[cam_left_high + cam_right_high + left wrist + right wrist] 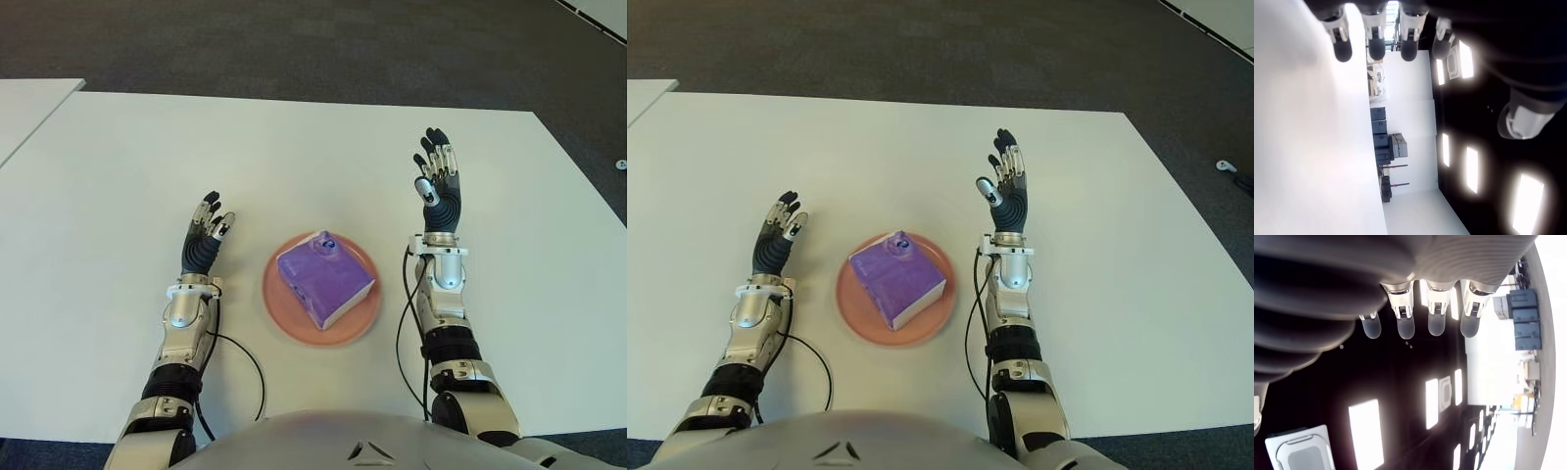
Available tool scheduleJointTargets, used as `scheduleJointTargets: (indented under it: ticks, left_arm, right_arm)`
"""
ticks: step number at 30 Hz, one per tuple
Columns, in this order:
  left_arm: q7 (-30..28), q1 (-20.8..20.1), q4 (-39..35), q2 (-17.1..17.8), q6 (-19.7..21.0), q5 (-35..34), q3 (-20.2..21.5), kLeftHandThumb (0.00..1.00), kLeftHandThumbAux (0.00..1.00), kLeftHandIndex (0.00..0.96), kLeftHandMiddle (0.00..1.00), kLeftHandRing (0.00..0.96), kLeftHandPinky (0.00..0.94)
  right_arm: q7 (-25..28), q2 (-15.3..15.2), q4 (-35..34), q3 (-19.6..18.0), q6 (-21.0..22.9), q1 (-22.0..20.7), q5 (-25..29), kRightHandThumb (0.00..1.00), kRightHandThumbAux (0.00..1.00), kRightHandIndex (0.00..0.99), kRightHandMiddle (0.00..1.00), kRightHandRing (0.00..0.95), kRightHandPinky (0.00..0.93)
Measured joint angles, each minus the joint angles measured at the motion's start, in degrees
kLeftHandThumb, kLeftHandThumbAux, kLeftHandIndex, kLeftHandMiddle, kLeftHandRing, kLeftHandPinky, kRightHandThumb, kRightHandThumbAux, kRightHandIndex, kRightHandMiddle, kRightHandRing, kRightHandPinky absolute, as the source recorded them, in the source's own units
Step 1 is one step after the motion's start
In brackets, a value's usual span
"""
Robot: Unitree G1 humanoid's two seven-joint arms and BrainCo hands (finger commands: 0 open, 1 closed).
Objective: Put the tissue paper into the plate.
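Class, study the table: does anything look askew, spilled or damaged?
Nothing stands out. The purple tissue pack lies turned at an angle inside the pink plate, intact. The left hand and right hand flank it, open and empty.

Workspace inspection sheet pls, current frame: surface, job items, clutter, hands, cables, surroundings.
Surface: white table, bare apart from the items below.
Job's things: purple tissue paper pack lies in the pink plate, inside the rim, neither hand touching it.
Clutter: nothing seen.
Hands: left hand left of the plate, fingers extended, holding nothing; right hand right of the plate and farther out, fingers extended, holding nothing.
Cables: black cable loops from the left forearm over the table; another black cable runs along the right forearm.
Surroundings: dark carpet floor beyond the table; second white table edge at far left.
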Motion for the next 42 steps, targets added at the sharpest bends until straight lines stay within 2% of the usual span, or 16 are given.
scheduleJointTargets:
  ticks: [9, 11, 16, 18, 19, 21, 26, 29, 33, 37, 42]
  left_arm:
    - [0.0, 0.1, -0.6, 0.0, 0.0, 0.2, 0.0, 0.0, 0.446, 0.0, 0.0, 0.0, 0.0]
    - [0.0, 0.1, -0.7, -0.1, 0.1, 0.2, 0.0, 0.0, 0.443, 0.0, 0.0, 0.0, 0.0]
    - [0.0, 0.2, -0.8, -0.1, 0.4, 0.2, -0.1, 0.0, 0.436, 0.0, 0.0, 0.0, 0.0]
    - [0.0, 0.4, -0.8, -0.1, 0.4, 0.2, -0.1, 0.0, 0.438, 0.0, 0.0, 0.0, 0.0]
    - [0.0, 0.6, -0.8, -0.1, 0.4, 0.2, 0.0, 0.0, 0.439, 0.0, 0.0, 0.0, 0.0]
    - [0.0, 0.5, -0.7, 0.0, 0.5, 0.2, 0.0, 0.0, 0.442, 0.0, 0.0, 0.0, 0.0]
    - [0.0, 0.5, -0.9, -0.2, 0.7, 0.2, -0.2, 0.0, 0.446, 0.0, 0.0, 0.0, 0.0]
    - [0.0, 0.6, -1.2, -0.2, 0.5, 0.2, -0.2, 0.0, 0.446, 0.0, 0.0, 0.0, 0.0]
    - [0.0, 0.6, -1.2, -0.1, 0.4, 0.2, -0.2, 0.0, 0.45, 0.0, 0.0, 0.0, 0.0]
    - [-0.1, 0.6, -1.3, -0.1, 0.4, 0.1, -0.2, 0.0, 0.455, 0.0, 0.0, 0.0, 0.0]
    - [-0.2, 0.6, -1.4, -0.1, 0.5, -0.3, -0.1, 0.0, 0.458, 0.0, 0.0, 0.0, 0.0]
  right_arm:
    - [0.0, 0.1, -0.3, 0.0, 0.0, 0.1, -0.1, 0.0, 0.449, 0.0, 0.0, 0.0, 0.0]
    - [-0.7, 0.3, 0.2, 0.5, 0.2, 0.7, -1.5, 0.0, 0.453, 0.0, 0.0, 0.0, 0.0]
    - [-4.3, 1.3, 6.6, 2.7, 4.3, 5.5, -6.8, 0.0, 0.46, 0.0, 0.0, 0.0, 0.0]
    - [-6.5, 1.9, 10.3, 3.7, 5.1, 7.6, -9.4, 0.006, 0.495, 0.0, 0.0, 0.0, 0.0]
    - [-7.5, 1.8, 10.8, 4.3, 4.6, 7.2, -11.0, 0.004, 0.497, 0.0, 0.0, 0.0, 0.0]
    - [-10.9, 0.8, 13.1, 5.0, 2.0, 5.7, -14.7, 0.002, 0.484, 0.0, 0.0, 0.0, 0.0]
    - [-16.7, -2.5, 16.9, 6.1, 0.9, 3.8, -20.3, 0.0, 0.462, 0.0, 0.0, 0.0, 0.0]
    - [-17.9, -3.7, 17.3, 6.9, 1.0, 3.5, -21.6, 0.0, 0.448, 0.0, 0.0, 0.0, 0.0]
    - [-20.9, -5.6, 17.1, 8.9, 2.5, 3.5, -26.1, 0.0, 0.448, 0.0, 0.0, 0.0, 0.0]
    - [-26.3, -7.2, 16.7, 10.7, 4.4, 3.8, -31.3, 0.0, 0.456, 0.0, 0.0, 0.0, 0.0]
    - [-29.3, -7.8, 16.5, 11.9, 4.8, 4.0, -32.3, 0.0, 0.457, 0.0, 0.0, 0.0, 0.0]
